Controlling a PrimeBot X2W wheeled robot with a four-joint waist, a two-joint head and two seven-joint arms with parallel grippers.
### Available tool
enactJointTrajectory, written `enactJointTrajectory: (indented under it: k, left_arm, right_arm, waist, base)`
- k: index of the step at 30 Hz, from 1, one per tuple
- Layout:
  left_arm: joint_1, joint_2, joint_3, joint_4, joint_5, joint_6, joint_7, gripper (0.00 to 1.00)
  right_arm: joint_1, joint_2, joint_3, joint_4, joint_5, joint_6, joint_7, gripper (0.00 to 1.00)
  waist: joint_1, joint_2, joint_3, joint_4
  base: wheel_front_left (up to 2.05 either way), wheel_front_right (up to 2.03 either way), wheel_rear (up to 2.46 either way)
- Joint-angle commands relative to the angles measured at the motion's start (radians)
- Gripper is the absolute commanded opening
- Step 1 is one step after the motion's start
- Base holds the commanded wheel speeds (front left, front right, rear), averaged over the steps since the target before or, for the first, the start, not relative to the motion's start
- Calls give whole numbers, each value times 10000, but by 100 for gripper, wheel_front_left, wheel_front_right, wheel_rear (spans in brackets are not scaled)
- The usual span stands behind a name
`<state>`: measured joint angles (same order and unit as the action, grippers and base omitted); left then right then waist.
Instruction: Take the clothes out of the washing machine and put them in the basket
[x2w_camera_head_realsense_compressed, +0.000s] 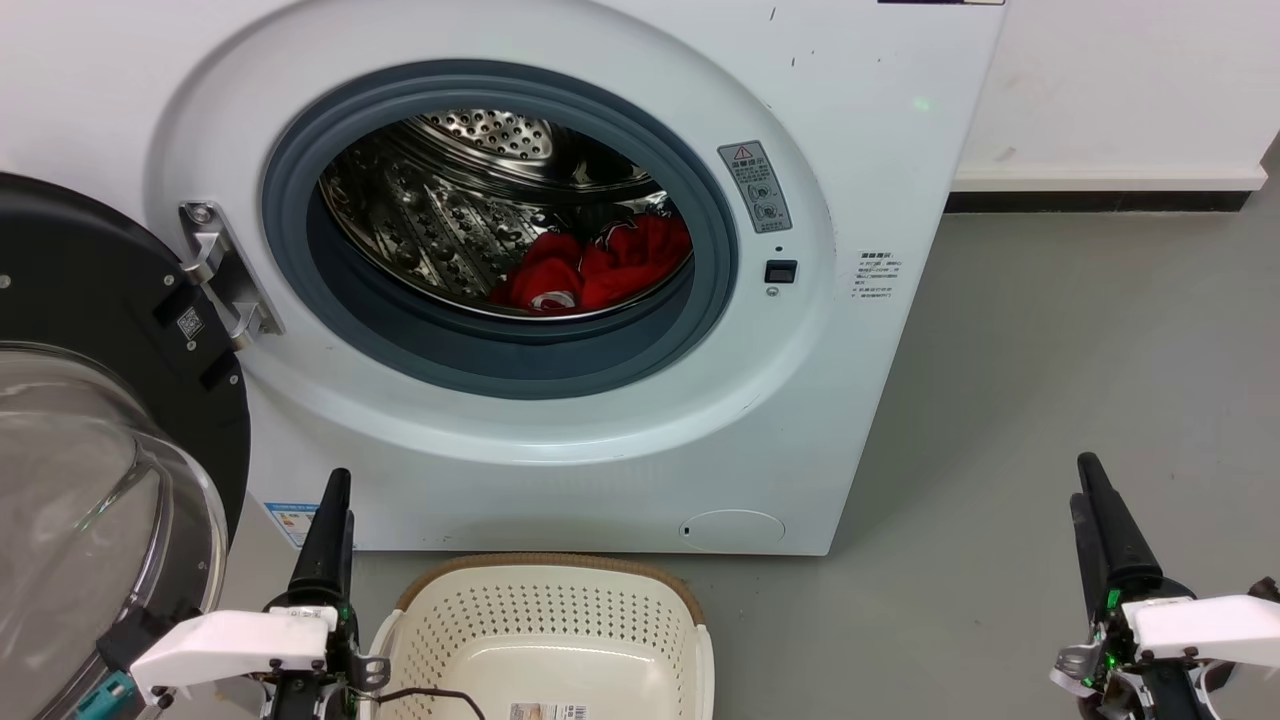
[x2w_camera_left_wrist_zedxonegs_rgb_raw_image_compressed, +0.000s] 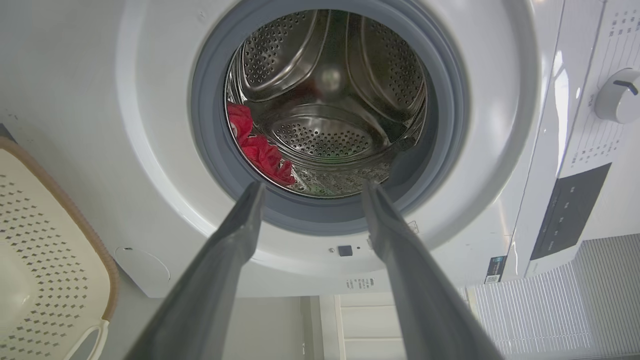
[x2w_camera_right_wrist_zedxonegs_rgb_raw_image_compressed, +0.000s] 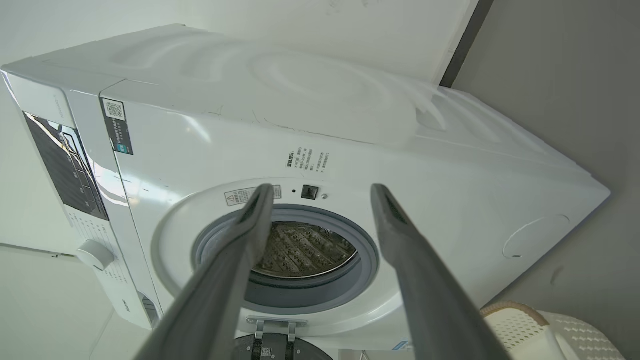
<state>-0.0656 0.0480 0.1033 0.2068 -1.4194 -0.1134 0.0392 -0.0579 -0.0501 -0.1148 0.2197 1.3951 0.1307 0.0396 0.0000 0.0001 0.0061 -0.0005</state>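
Where the washing machine (x2w_camera_head_realsense_compressed: 600, 480) stands: on the grey floor (x2w_camera_head_realsense_compressed: 1050, 350) against a white wall, its round mouth facing the robot.
Door (x2w_camera_head_realsense_compressed: 100, 280): swung fully open to the left on its metal hinge (x2w_camera_head_realsense_compressed: 225, 270); the glass bowl bulges out close beside the left arm.
Drum (x2w_camera_head_realsense_compressed: 440, 210): steel, perforated, ringed by a grey rubber seal (x2w_camera_head_realsense_compressed: 500, 360); it holds the clothes.
Basket (x2w_camera_head_realsense_compressed: 550, 565): on the floor just in front of the machine's base, below the mouth; its pale bottom shows bare, with a printed label on it.
Clothes (x2w_camera_head_realsense_compressed: 610, 262): a red heap low in the drum toward the right, a bit of white showing; just behind the seal's lip, touched by neither gripper.
Left gripper (x2w_camera_head_realsense_compressed: 340, 490): jaws spread wide in the left wrist view (x2w_camera_left_wrist_zedxonegs_rgb_raw_image_compressed: 312, 187), holding nothing; it points at the mouth from outside, just beside the basket's left rim, between basket and door glass.
Right gripper (x2w_camera_head_realsense_compressed: 1083, 480): jaws spread in the right wrist view (x2w_camera_right_wrist_zedxonegs_rgb_raw_image_compressed: 322, 187), holding nothing; well apart from the machine, over open floor at the right.
Open room: bare floor to the right of machine and basket; the door crowds the left.
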Motion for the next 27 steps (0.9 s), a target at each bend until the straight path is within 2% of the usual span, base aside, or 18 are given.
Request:
enactJointTrajectory:
  k: [1, 14, 27]
  left_arm:
    - [-87, 22, -30, -327, 421, 63, -118, 100]
    - [150, 24, -452, -867, 3008, 675, -653, 100]
    - [323, 25, -781, -1117, 5144, 1052, -1120, 100]
  right_arm:
    - [-24, -15, 9, -329, -493, 0, -115, 100]
    - [278, -15, 361, -1181, -3956, 0, -653, 100]
    - [534, -15, 476, -1556, -6312, 0, -1125, 100]
  waist:
    - [0, -1, 4, 0]
    - [0, -1, 14, -2]
    - [0, -1, 8, -10]
  base:
    - [0, 0, 0]
    - [0, 0, 0]
    - [0, 0, 0]
